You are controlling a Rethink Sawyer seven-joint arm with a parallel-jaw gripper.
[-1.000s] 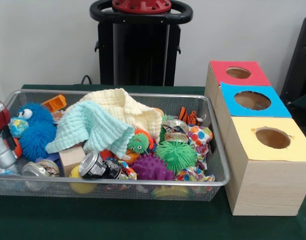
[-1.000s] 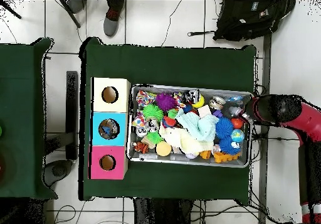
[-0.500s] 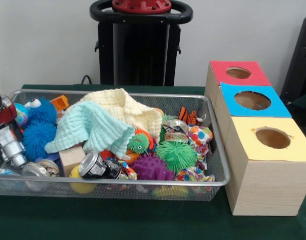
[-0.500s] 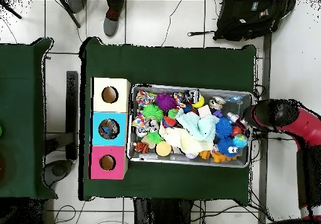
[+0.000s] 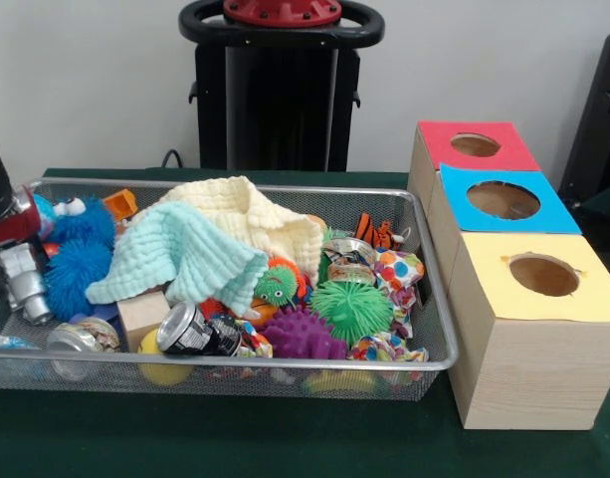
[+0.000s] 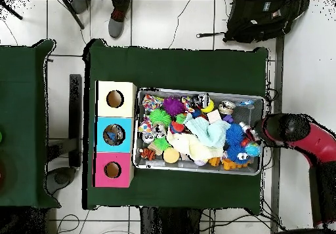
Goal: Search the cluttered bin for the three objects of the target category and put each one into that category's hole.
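Note:
The wire mesh bin (image 5: pixel 436 299) holds a heap of toys, cloths and cans. My gripper (image 5: pixel 22 291) hangs low inside the bin's left end, against a blue furry toy with eyes (image 5: pixel 84 221) and a blue spiky ball (image 5: pixel 74 271). Overhead, the gripper (image 6: pixel 249 133) is at the bin's right end beside that blue toy (image 6: pixel 235 139). Nothing shows in its grasp. A crushed can (image 5: pixel 193 331) and a second can (image 5: pixel 78 338) lie at the front. Three boxes carry the holes: red (image 5: pixel 475 145), blue (image 5: pixel 503 199) and yellow (image 5: pixel 543 274).
A mint cloth (image 5: pixel 175 254) and a cream cloth (image 5: pixel 253 214) cover the middle of the heap. Green (image 5: pixel 352 309) and purple (image 5: pixel 300 334) spiky balls, a wooden block (image 5: pixel 142 315) and a tiger toy (image 5: pixel 378 233) lie around them. A person's feet (image 6: pixel 118 23) and a backpack (image 6: pixel 262 18) are beyond the table.
My gripper has moved from the bin's front left corner back along the left wall, and the blue furry toy has shifted with it towards the far rim.

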